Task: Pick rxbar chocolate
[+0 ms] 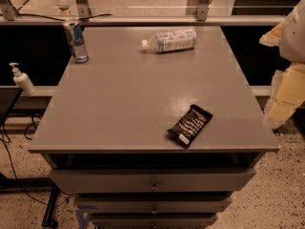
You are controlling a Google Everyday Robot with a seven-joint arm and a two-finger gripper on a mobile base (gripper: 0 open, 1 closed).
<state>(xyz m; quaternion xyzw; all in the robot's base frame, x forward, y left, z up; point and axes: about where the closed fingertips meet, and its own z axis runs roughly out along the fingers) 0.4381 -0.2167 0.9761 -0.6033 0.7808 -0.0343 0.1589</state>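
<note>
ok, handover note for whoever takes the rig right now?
End effector: at the right edge of the view, beside the cabinet's right side, apart from the bar.
rxbar chocolate: flat on the cabinet top, near the front right corner, not yet grasped.
Bottle lies at the back, can stands back left.
Done: nothing picked.
Left: reach, grasp and lift the bar.

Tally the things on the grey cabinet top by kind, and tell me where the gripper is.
Bar: 1, black wrapper, front right.
Bottle: 1, clear, lying on its side at the back.
Can: 1, upright, back left.
Total: 3.
The gripper hangs beyond the right edge of the cabinet, touching none of them.
</note>
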